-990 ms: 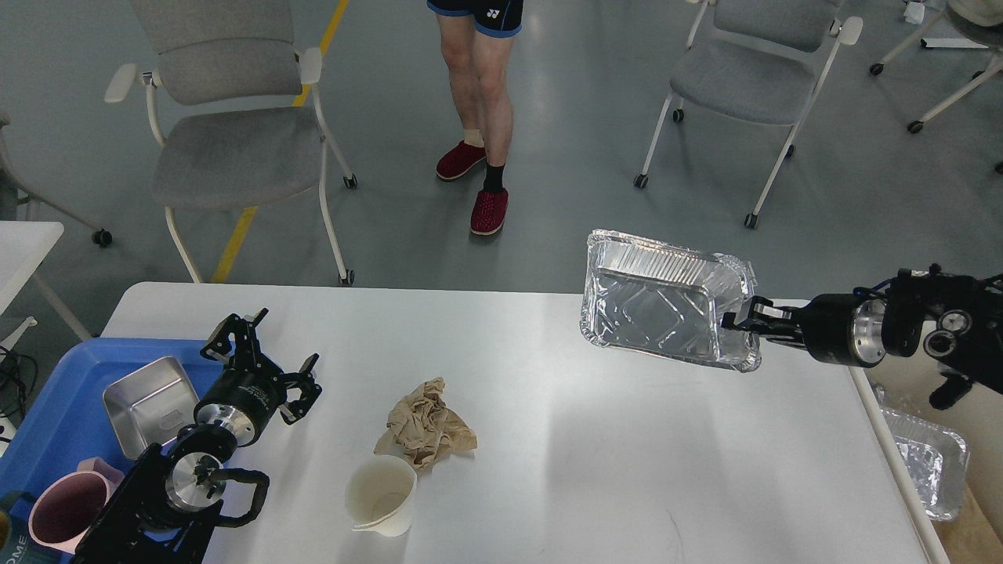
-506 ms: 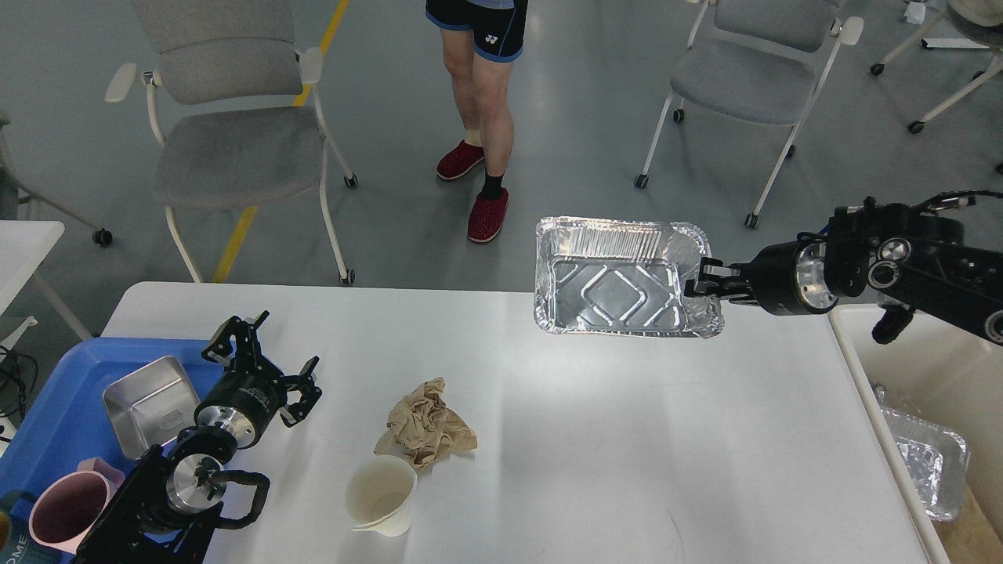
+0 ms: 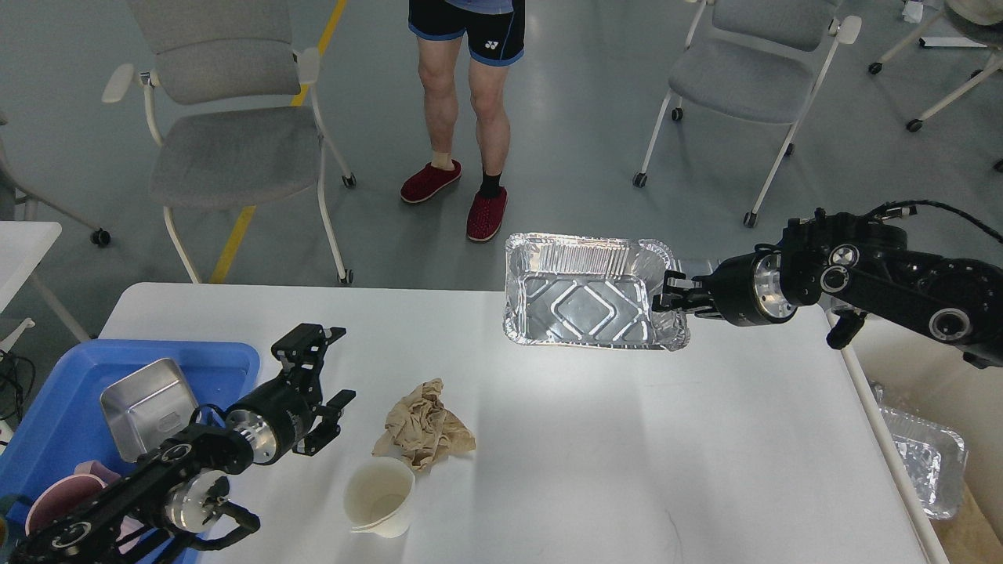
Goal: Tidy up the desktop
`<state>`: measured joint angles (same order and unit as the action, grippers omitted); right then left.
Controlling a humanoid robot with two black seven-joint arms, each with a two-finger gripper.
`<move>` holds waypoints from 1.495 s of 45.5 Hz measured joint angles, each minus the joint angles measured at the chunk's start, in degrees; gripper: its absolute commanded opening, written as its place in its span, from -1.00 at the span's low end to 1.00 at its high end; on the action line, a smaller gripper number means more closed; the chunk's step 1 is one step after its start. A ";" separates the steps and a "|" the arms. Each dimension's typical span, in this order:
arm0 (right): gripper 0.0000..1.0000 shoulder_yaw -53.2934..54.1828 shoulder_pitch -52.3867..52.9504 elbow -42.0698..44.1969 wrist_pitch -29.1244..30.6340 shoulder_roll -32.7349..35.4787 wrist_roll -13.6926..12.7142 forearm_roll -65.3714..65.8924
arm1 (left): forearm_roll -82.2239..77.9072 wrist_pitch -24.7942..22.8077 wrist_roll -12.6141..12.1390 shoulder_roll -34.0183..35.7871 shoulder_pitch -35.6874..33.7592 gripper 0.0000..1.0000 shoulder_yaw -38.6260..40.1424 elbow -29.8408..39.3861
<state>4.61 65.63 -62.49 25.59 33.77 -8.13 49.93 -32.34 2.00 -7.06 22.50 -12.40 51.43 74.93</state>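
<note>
The desktop point(image 3: 611, 446) is a large white tabletop. My right gripper point(image 3: 664, 298) is shut on the right rim of a foil tray point(image 3: 589, 291) and holds it above the desktop's far edge. A crumpled brown paper point(image 3: 424, 425) lies at middle left, with a white paper cup point(image 3: 380, 496) just in front of it. My left gripper point(image 3: 323, 376) is open and empty, above the desktop to the left of the paper.
A blue plastic tray point(image 3: 63, 392) at the left holds a steel pan point(image 3: 147, 407) and a pink cup point(image 3: 63, 509). A bin at the right holds another foil tray point(image 3: 925, 462). A person point(image 3: 462, 117) and chairs point(image 3: 227, 141) stand beyond the desktop.
My right gripper has carried the foil tray leftward and levelled it. My left gripper has swung right toward the crumpled paper. The person has shifted left.
</note>
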 measured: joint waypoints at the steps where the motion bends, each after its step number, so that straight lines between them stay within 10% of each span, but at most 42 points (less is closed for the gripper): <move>1: -1.00 0.02 -0.09 0.01 0.00 0.02 0.01 0.00 | 0.00 0.00 -0.22 2.12 0.00 0.93 -1.22 1.29; 15: -1.00 0.06 -0.93 0.01 0.00 0.13 0.21 -0.01 | 0.00 -4.56 -2.80 36.12 -8.29 0.92 -21.19 19.00; 38: -1.00 0.06 -2.16 0.01 -0.03 0.30 0.64 0.01 | -0.43 -27.87 -5.44 58.97 -26.49 0.87 -33.93 25.61; 68: -1.00 0.14 -2.68 -0.18 0.07 1.20 0.76 -0.01 | -15.36 -26.78 -7.58 32.79 -29.74 0.74 -41.45 19.39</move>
<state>4.75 62.94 -62.67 25.67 34.96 -7.38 49.92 -47.70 -24.78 -14.63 55.29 -42.14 9.98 94.32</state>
